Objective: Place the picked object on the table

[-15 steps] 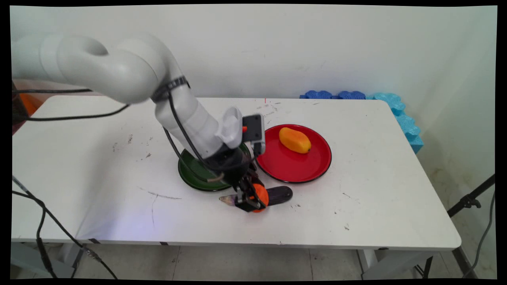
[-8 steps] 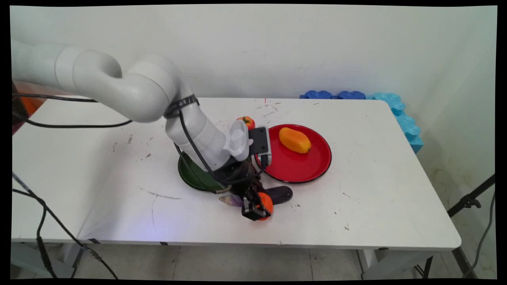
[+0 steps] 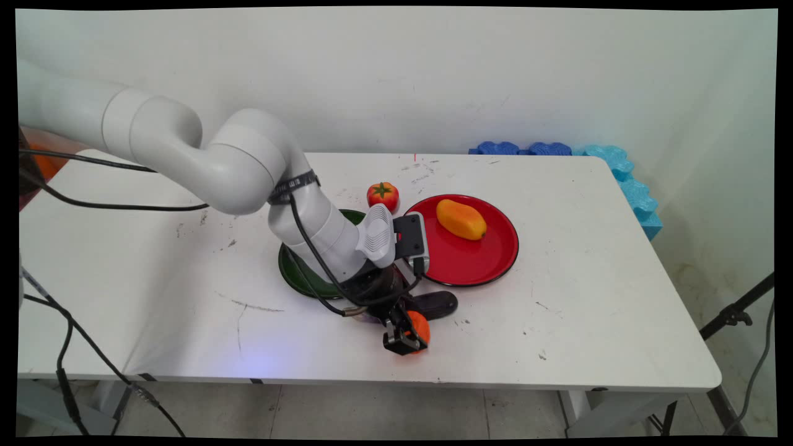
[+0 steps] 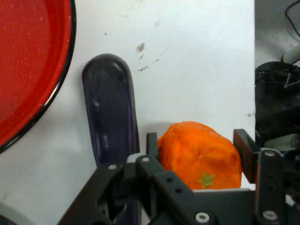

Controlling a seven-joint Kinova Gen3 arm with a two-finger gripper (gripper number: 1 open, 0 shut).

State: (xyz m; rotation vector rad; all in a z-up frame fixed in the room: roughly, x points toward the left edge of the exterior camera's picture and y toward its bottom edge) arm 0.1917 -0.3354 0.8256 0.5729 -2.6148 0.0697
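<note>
**Gripper clamped on one orange fruit**

You have the gripper (image 3: 406, 337) low at the table's (image 3: 588, 322) near side, fingers (image 4: 152, 147) clamped on one orange fruit (image 4: 199, 159). Beside it lies one eggplant (image 4: 110, 122). Two plates: one red (image 3: 477, 260) holding one mango (image 3: 461, 219), one green (image 3: 297, 275). One tomato (image 3: 383, 195) stands behind.

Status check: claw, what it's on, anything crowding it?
Claw shut on round orange fruit, low at table's near edge. Dark purple eggplant lies alongside, red round plate beyond it. Green plate and red tomato further back.
</note>
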